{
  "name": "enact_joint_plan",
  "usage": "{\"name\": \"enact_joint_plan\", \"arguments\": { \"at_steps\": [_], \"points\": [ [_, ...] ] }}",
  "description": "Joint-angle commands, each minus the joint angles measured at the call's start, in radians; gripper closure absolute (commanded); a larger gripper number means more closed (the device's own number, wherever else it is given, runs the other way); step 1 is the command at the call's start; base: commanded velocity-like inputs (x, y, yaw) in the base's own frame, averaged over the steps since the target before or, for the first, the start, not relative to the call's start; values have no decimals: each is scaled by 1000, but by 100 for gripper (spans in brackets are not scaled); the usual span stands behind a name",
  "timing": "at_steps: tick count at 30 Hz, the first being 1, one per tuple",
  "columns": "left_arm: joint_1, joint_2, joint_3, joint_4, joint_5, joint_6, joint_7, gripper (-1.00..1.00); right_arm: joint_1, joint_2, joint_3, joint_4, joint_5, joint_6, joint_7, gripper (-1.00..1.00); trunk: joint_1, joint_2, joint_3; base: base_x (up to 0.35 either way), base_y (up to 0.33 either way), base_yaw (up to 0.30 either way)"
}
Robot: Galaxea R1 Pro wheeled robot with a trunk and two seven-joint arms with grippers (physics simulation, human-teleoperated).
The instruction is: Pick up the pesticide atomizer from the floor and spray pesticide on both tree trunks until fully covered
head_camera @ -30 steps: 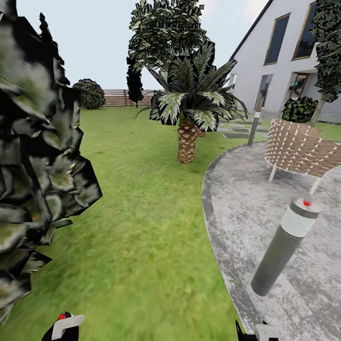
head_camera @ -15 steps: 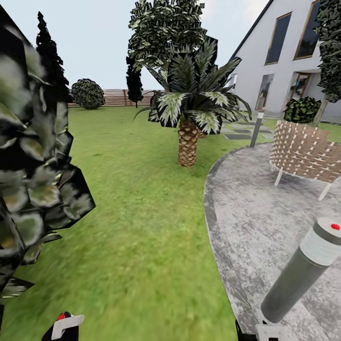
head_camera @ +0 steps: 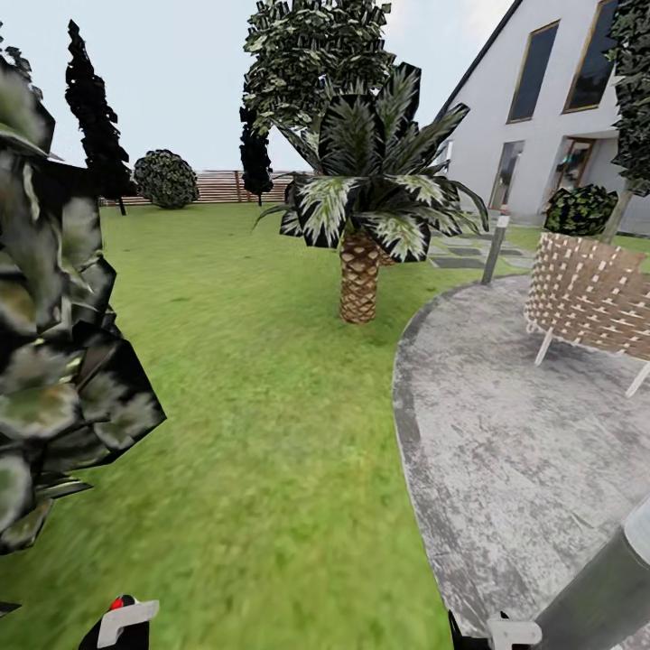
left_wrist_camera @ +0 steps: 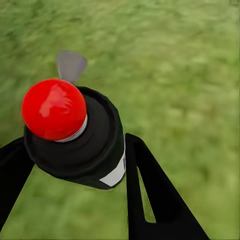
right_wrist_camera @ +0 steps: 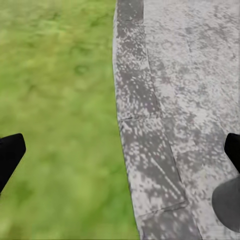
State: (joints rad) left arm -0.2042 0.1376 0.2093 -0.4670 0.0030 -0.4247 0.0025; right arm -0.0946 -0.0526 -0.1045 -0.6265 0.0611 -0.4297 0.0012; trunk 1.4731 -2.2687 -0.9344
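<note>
Atomizer [left_wrist_camera: 75, 135] is clamped in left pincer [left_wrist_camera: 70, 170] over lawn [head_camera: 271, 406]; right pincer [right_wrist_camera: 120, 150] is held apart, empty. Pickup done; both trunks are judged unsprayed.

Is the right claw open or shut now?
Open. In the right wrist view its two black fingers stand far apart, with lawn and kerb between them.

no readable text anywhere, no labels or brand marks, no numbers, no signs, white band on the atomizer [left_wrist_camera: 116, 175] lower centre looks blank
</note>
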Motion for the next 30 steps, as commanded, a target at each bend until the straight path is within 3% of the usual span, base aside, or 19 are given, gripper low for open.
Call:
{"name": "enact_joint_plan", "arguments": {
  "at_steps": [1, 30],
  "points": [
    [-1, 0, 1, 1, 0, -3, 1, 100, -1, 0, -3, 1, 6, -3, 0, -100, 0, 0, -1, 338, 0, 0],
    [-1, 0, 1, 1, 0, -3, 1, 100, -1, 0, -4, 0, 6, -3, 0, -100, 0, 0, 0, 338, 0, 0]
  ]
}}
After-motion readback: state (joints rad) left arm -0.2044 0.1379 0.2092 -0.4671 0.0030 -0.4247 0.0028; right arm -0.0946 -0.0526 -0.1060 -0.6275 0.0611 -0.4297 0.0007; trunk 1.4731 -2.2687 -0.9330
